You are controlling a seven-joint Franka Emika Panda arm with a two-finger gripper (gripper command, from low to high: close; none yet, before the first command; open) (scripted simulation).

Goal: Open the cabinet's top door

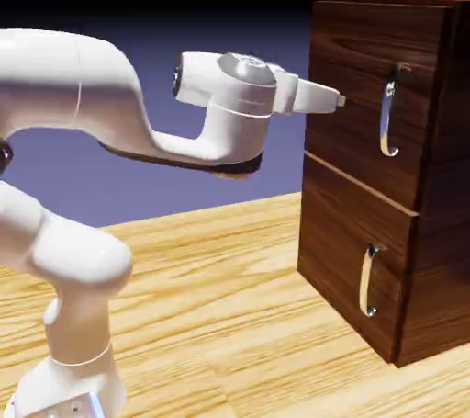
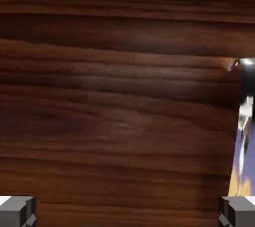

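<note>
The two-finger gripper (image 1: 341,101) is held level at the upper door, its fingers spread wide with nothing between them in the hand view; whether the door is touched cannot be told. The step in hand is judged to be the approach, the handle being ungrasped. To the right of the fingertips in the exterior view, the top door (image 1: 353,85) is seen shut, forming the upper front of the dark wooden cabinet (image 1: 450,269); its curved upright handle (image 1: 386,113) is mounted toward the panel's right side. Below it, the lower door (image 1: 344,237), with its own silver handle (image 1: 368,280), is likewise shut, so any contents are hidden. For the next move, a sideways shift toward the upper handle appears to be required, with the handle brought between the fingers before closure and pulling; without this shift, bare wood would probably be met.
</note>
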